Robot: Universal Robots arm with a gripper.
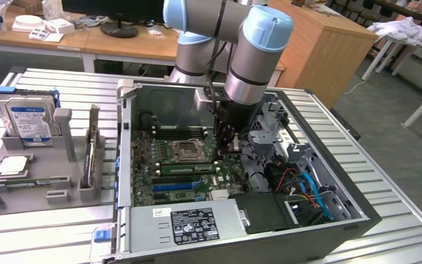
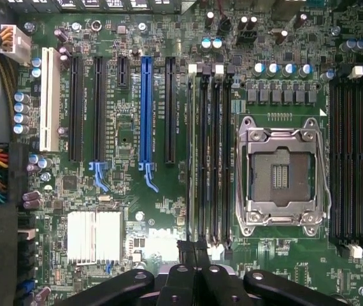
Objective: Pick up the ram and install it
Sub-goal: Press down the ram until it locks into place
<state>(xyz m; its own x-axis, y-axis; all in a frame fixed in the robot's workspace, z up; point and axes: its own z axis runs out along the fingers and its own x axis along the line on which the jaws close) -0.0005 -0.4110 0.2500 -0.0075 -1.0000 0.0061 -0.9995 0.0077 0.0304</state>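
Pincer [image 2: 194, 254] closed right down, hold unclear, at one end of ram [image 1: 185, 168] in slot [image 2: 192, 68]; end-only pressure could seat it crooked.

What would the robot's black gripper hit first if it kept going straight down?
The black gripper would most likely meet the long black plastic memory slots on the green motherboard, beside the silver processor socket; depth is unclear.
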